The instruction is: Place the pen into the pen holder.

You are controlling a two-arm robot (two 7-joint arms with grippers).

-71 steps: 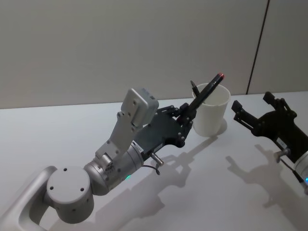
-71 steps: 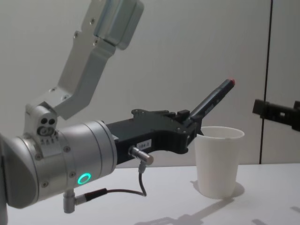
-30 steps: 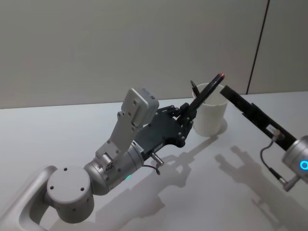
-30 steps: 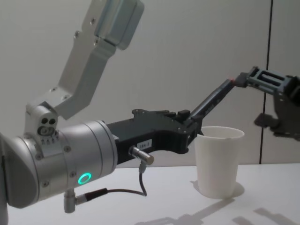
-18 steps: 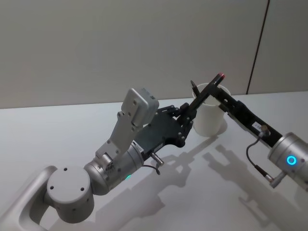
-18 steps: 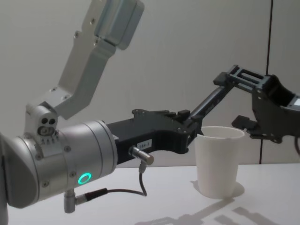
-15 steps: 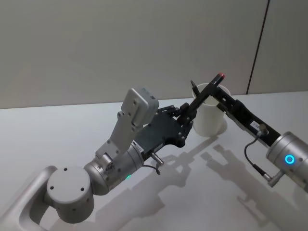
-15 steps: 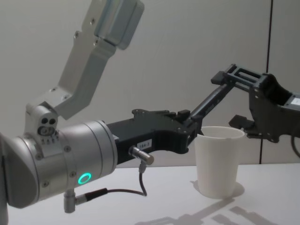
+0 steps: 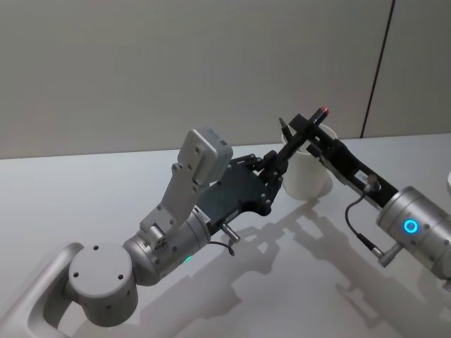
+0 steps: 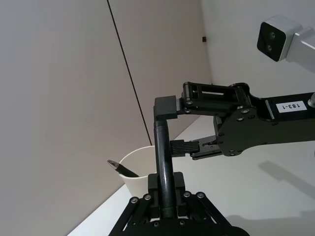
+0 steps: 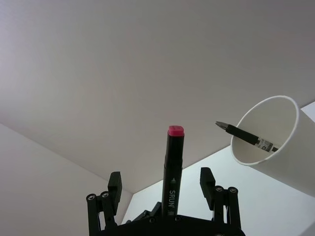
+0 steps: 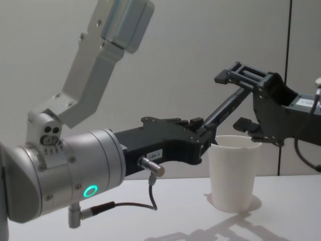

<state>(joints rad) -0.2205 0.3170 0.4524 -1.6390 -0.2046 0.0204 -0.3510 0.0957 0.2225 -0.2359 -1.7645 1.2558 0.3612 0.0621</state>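
Since the earlier frames the right hand [image 9: 304,138] has swung in from the right side of the tabletop [image 9: 106,197] and now straddles the upper part of the marker pen [image 9: 301,135]; the left hand [image 9: 276,167] has not shifted.

From the head, the left hand pinches the marker's lower end. The marker tilts up and away, red tip highest, just beside the rim of the white paper cup [image 9: 307,180].

From the left wrist, the right hand's fingers bracket the barrel's upper end above the cup, where a black pen [image 10: 121,168] already leans.

From the right wrist, those fingers [image 11: 206,183] are spread, with clear gaps to the marker between them.

From the chest, the marker crosses just above the cup's near rim.

This looks like a handover. The right hand should close squarely on the barrel before the left lets go, then tip the marker upright and lower it clear of the leaning pen, without knocking the light cup.
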